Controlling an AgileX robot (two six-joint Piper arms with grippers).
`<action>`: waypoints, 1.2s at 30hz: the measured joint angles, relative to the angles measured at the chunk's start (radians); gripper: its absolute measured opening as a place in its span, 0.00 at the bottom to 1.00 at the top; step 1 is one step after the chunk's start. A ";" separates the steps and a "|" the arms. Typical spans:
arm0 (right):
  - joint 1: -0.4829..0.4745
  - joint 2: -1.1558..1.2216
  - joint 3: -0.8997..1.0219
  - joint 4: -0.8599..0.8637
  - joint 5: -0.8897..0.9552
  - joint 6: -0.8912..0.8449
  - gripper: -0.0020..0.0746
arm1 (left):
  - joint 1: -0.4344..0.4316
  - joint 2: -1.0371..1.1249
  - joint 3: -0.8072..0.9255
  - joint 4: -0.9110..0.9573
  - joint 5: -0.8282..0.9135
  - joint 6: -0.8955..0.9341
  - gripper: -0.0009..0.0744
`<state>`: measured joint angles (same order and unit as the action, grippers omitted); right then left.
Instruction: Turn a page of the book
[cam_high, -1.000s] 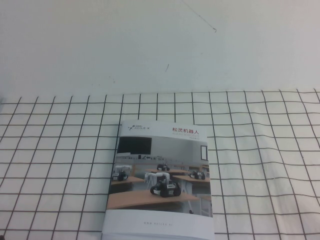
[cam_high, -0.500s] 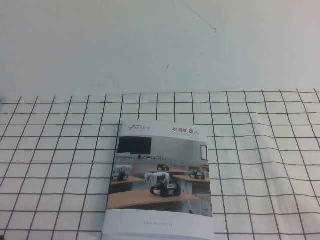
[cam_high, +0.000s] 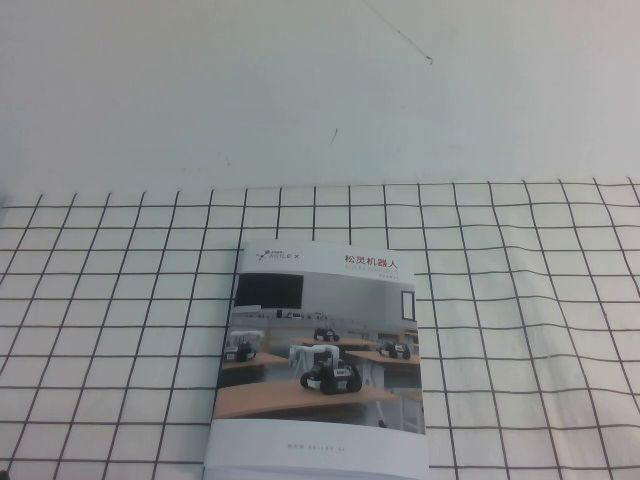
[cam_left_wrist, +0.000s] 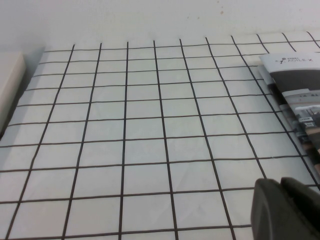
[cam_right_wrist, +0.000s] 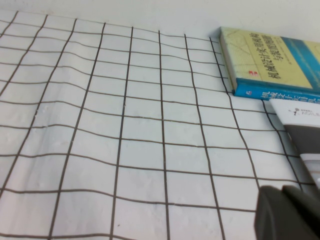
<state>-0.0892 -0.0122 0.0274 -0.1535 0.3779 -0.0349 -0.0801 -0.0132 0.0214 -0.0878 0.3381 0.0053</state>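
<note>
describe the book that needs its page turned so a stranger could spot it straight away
On the white grid-lined cloth, look at the middle of the near edge. The book lies flat and closed there, a thin white booklet with a cover photo of small wheeled robots on desks, unlike the thick blue-and-yellow book.

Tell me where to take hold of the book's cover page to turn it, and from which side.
Probably at the page's free right edge, approached from the robot's right: the book lies closed and flat, its spine seemingly on the left. The right gripper, shut, and the left gripper sit apart from it.
</note>
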 joint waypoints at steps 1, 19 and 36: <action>0.000 0.000 0.000 0.000 0.000 0.000 0.03 | 0.000 0.000 0.000 0.000 0.000 0.000 0.01; 0.000 0.000 0.000 0.000 -0.034 0.000 0.03 | 0.000 0.000 0.000 0.000 0.000 0.000 0.01; 0.000 0.000 0.000 0.000 -0.830 0.053 0.03 | 0.000 0.000 0.002 0.052 -0.024 0.000 0.01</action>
<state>-0.0892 -0.0122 0.0274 -0.1535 -0.4517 0.0185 -0.0801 -0.0132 0.0233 -0.0363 0.3136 0.0053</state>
